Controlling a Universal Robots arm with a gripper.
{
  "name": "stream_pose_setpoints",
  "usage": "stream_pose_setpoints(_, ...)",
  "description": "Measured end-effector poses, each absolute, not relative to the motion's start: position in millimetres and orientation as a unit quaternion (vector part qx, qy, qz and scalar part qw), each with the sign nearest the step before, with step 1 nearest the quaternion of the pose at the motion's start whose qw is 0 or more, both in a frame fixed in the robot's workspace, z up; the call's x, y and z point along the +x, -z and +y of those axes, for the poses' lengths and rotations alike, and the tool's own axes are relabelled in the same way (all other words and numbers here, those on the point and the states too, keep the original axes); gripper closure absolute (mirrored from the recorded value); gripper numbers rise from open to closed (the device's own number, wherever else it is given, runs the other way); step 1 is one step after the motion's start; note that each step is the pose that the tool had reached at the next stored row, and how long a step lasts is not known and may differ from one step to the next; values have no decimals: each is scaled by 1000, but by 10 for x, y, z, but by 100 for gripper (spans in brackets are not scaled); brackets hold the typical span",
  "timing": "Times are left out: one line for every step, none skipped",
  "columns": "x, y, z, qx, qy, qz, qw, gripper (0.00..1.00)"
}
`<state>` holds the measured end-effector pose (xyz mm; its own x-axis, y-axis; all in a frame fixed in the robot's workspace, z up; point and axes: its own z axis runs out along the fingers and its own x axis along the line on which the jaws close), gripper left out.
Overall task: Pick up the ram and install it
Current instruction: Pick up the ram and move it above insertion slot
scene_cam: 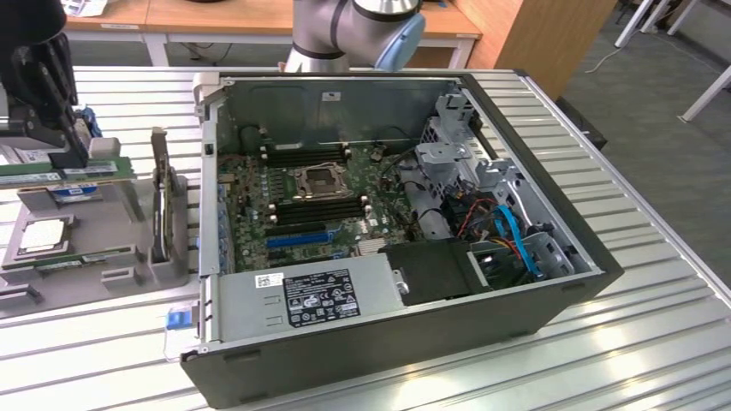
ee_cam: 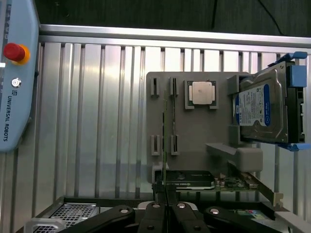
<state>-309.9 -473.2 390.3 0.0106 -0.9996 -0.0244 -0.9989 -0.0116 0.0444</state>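
Ribbed metal table (scene_cam: 639, 282) carries an open computer case (scene_cam: 377, 351) in the middle and a gray fixture (ee_cam: 194, 131) towards the exterior view's left. Your gripper (ee_cam: 165, 211) is over that fixture, well apart from the case, clenched on the ram (scene_cam: 46, 176).

You have bare table on the exterior view's right of the case. Between fixture and case the gap is tight: an expansion card (scene_cam: 161, 197) stands upright just beside the case's wall. Inside, the black memory slots (scene_cam: 320, 208) lie near the middle of the board, with the case walls rising around them.

You hold the ram on edge. Its long axis is about level and runs along the exterior view's left-right. From the wrist it is a thin line reaching out from the fingers across the fixture.

You can read "UNIVERSAL ROBOTS" on the teach pendant (ee_cam: 12, 97), beside its red button (ee_cam: 14, 52). The hard drive (ee_cam: 260, 109) has a blue-and-white label and the power supply label (scene_cam: 323, 295) is black and white; their print is too small to read.
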Motion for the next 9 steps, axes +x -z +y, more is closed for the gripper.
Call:
stream_pose_setpoints(-3085, -3903, -4732, 711, 24, -703, 7, 89)
stream_pose_setpoints(-3071, -3903, -4732, 711, 24, -703, 7, 89)
stream_pose_setpoints(-3056, -3903, -4732, 711, 24, -703, 7, 89)
stream_pose_setpoints(-3040, -3903, -4732, 711, 24, -703, 7, 89)
stream_pose_setpoints(-3024, -3903, -4732, 711, 24, -703, 7, 89)
stream_pose_setpoints(-3008, -3903, -4732, 711, 24, -703, 7, 89)
stream_pose_setpoints(-2991, -3903, -4732, 711, 24, -703, 7, 89)
stream_pose_setpoints(-2974, -3903, -4732, 711, 24, -703, 7, 89)
stream_pose_setpoints(-2956, -3903, -4732, 711, 24, -703, 7, 89)
